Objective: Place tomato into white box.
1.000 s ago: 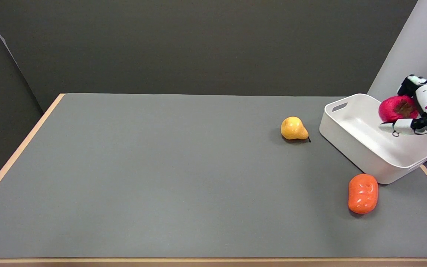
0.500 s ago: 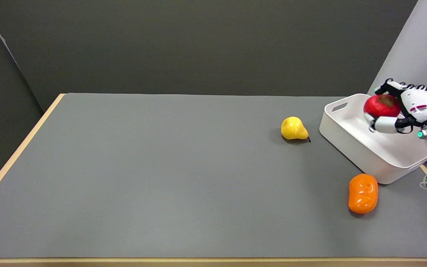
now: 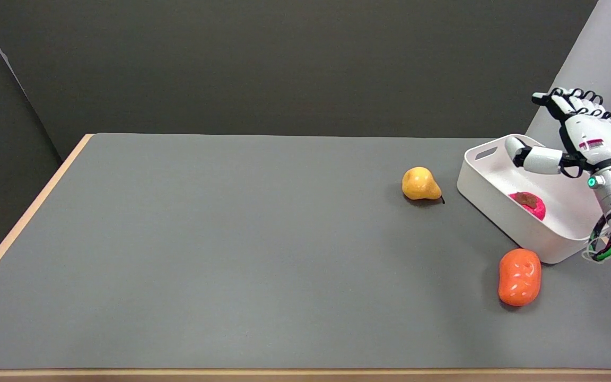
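The red tomato (image 3: 529,203) lies inside the white box (image 3: 488,201), near the box's front wall, partly hidden by that wall. My right hand (image 3: 570,138) hovers above the box's far side with its fingers spread apart and nothing in them. The hand is clear of the tomato, up and to its right.
A yellow pear (image 3: 420,184) lies on the grey table just left of the box. An orange bell pepper (image 3: 519,276) lies in front of the box's near corner. The table's right edge runs close by the box.
The hand carried the tomato leftward over the box, then let go of it. The tomato dropped into the box and the hand rose with fingers spread.
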